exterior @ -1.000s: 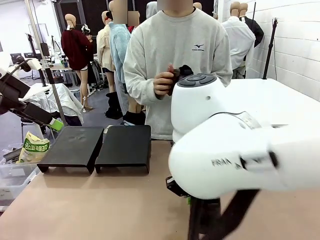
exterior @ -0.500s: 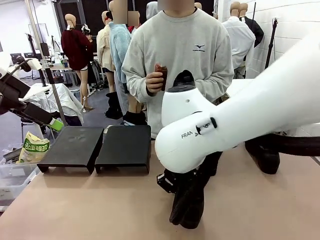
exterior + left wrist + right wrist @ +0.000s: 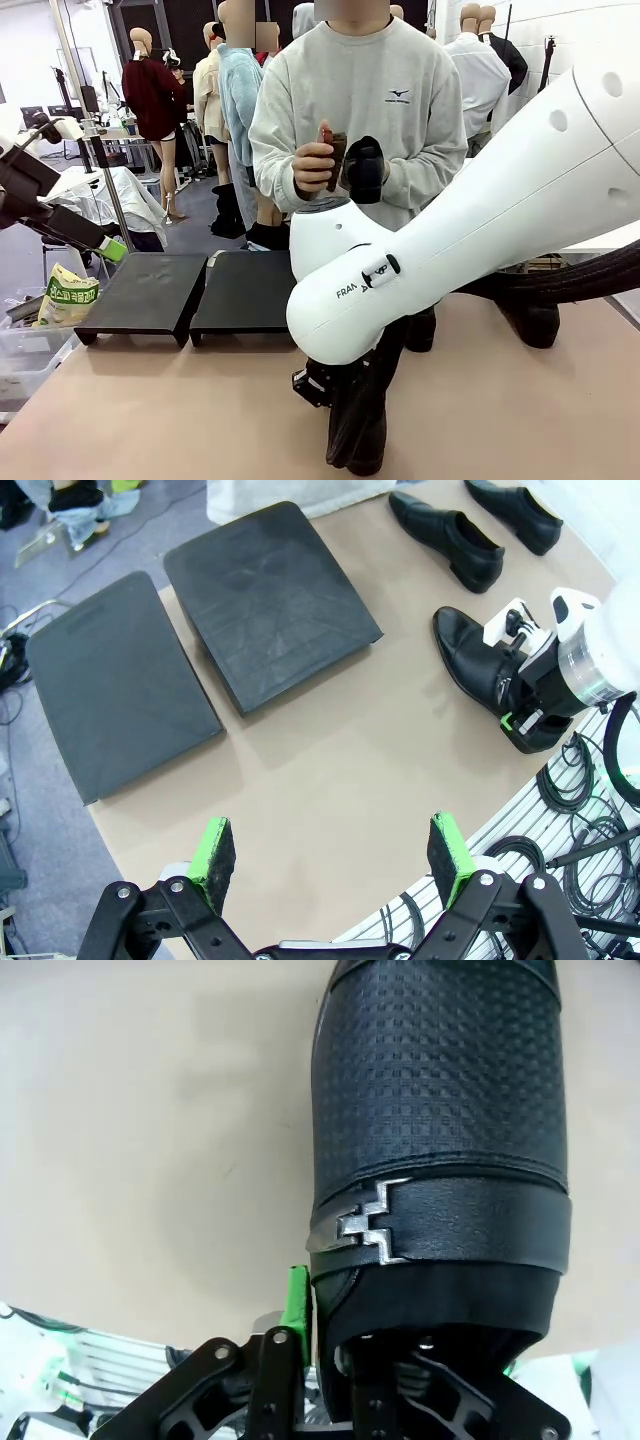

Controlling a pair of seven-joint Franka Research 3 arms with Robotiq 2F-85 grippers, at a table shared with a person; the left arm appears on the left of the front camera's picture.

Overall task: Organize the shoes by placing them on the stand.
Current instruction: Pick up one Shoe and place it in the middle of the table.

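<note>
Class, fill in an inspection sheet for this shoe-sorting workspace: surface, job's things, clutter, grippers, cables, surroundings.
Surface: tan table, flat.
Job's things: stand, no shoes on it; two loose shoes on the table; third shoe gripped.
Clutter: nothing seen.
Grippers: left gripper open above the table; right gripper shut on the third shoe.
Cables: black coils beyond the table edge.
Surroundings: person at the far side; printed bag left of the table.

- A robotics lab or test space, not a home.
- A white Franka arm (image 3: 470, 235) works over a plain tan table (image 3: 150, 420).
- Loose cable coils (image 3: 565, 780) lie beside the table.
- White-painted block wall (image 3: 590, 70), black tripod pole (image 3: 541, 95), clear storage bin (image 3: 25, 370).
</note>
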